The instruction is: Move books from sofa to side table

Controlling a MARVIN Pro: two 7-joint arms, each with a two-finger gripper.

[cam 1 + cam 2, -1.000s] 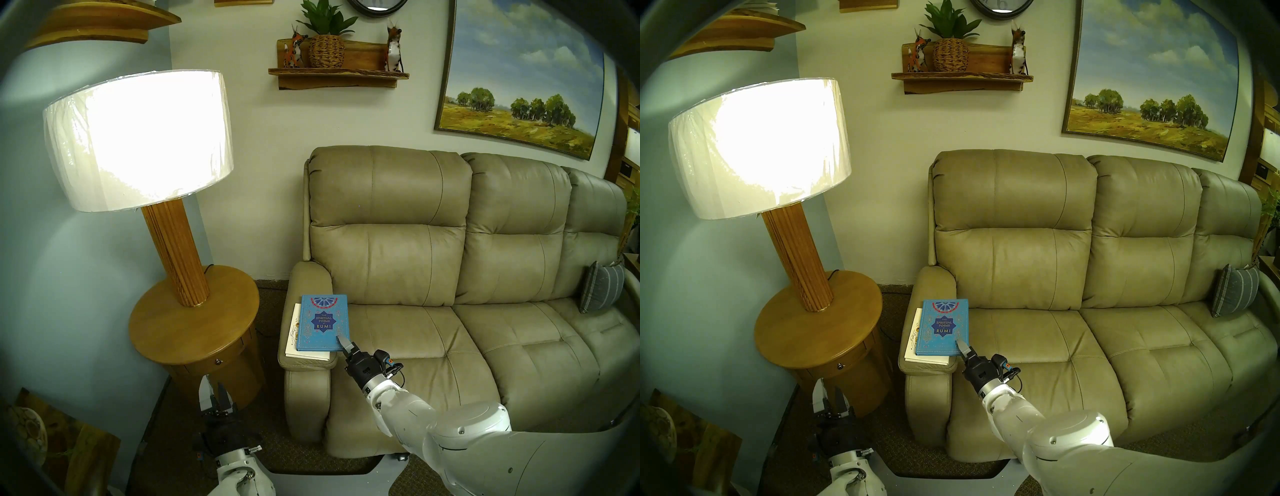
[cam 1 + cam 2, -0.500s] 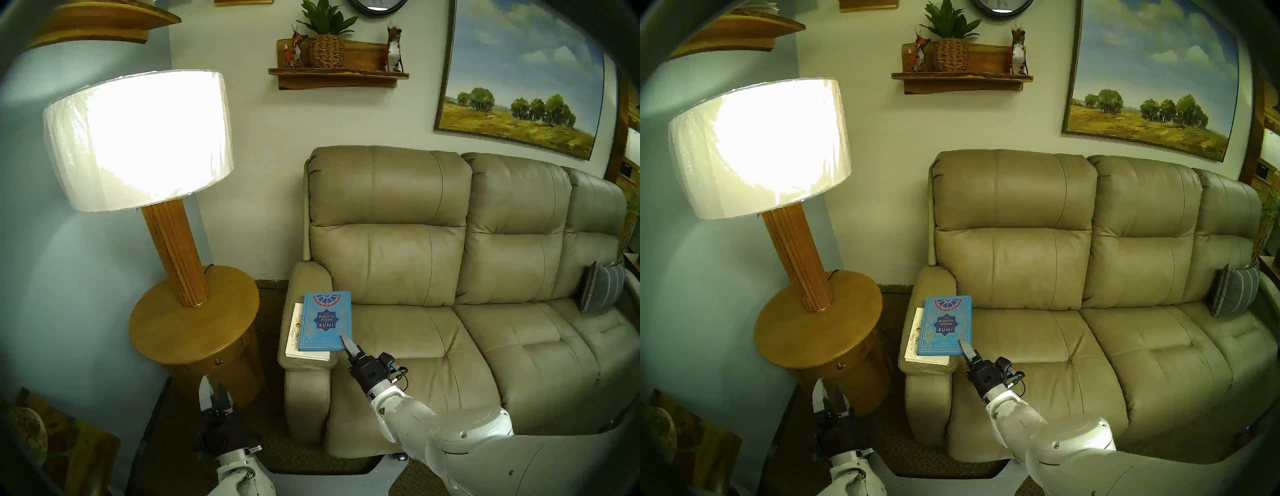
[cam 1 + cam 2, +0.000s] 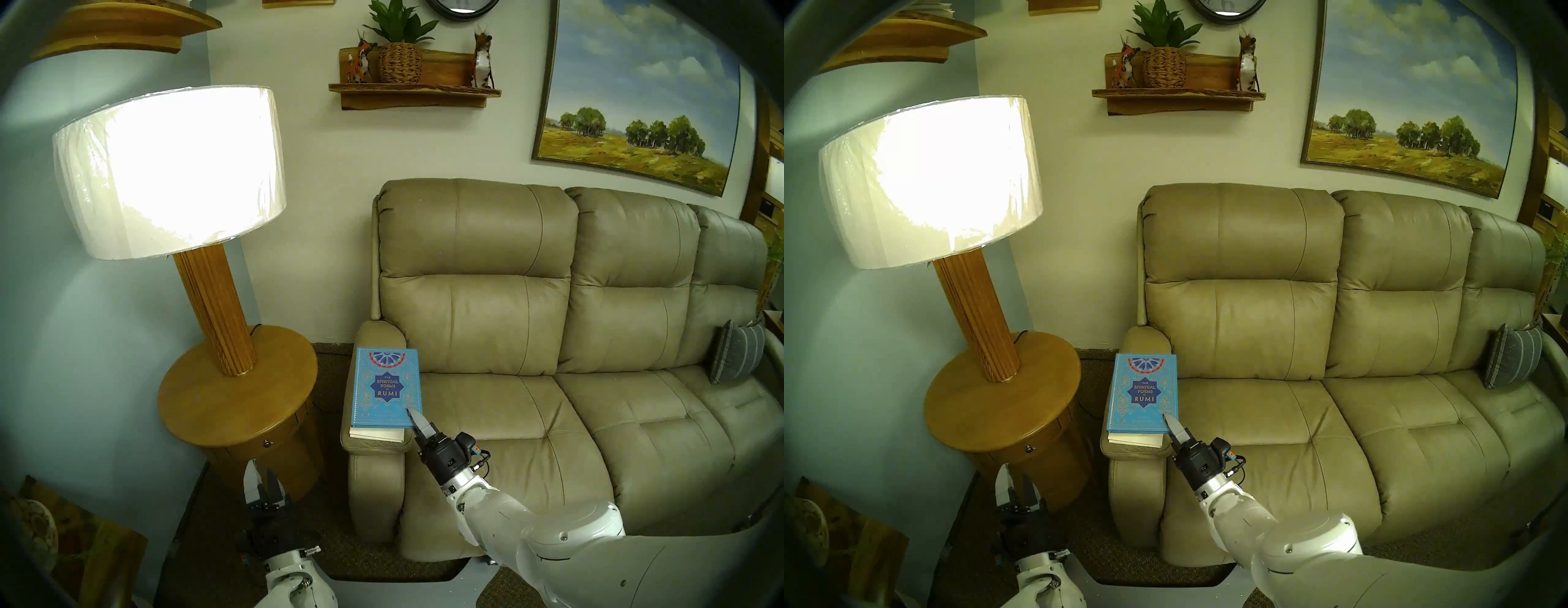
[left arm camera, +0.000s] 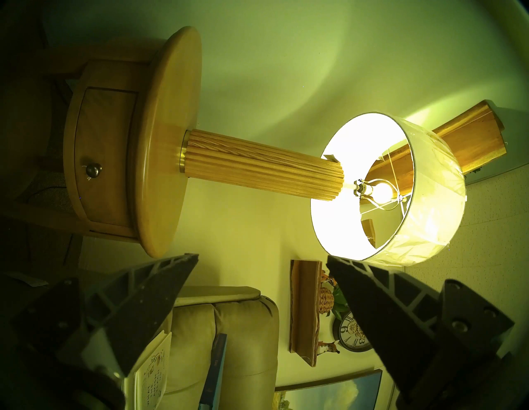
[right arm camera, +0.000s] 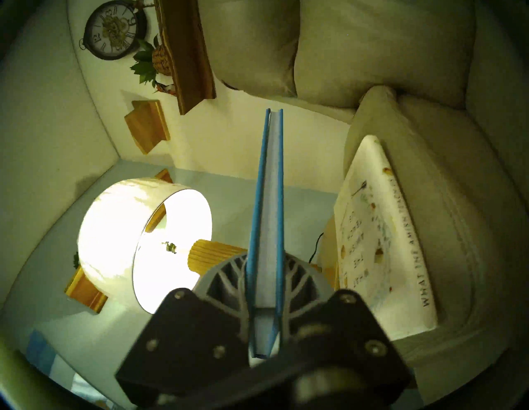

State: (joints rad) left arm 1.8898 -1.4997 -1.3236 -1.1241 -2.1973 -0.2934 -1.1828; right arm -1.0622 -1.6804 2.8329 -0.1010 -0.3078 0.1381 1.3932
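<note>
Blue book (image 3: 385, 388) now raised, right gripper (image 3: 415, 418) clamped.

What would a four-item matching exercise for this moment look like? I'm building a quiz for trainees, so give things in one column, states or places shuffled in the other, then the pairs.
Things:
1. blue book
2. cream book
3. left gripper
4. lamp

States or places:
A. standing on the side table, lit
B. open, holding nothing
C. clamped at a corner in the right gripper, clear of the book below
D. lying flat on the sofa armrest

Pairs: 1-C, 2-D, 3-B, 4-A
</note>
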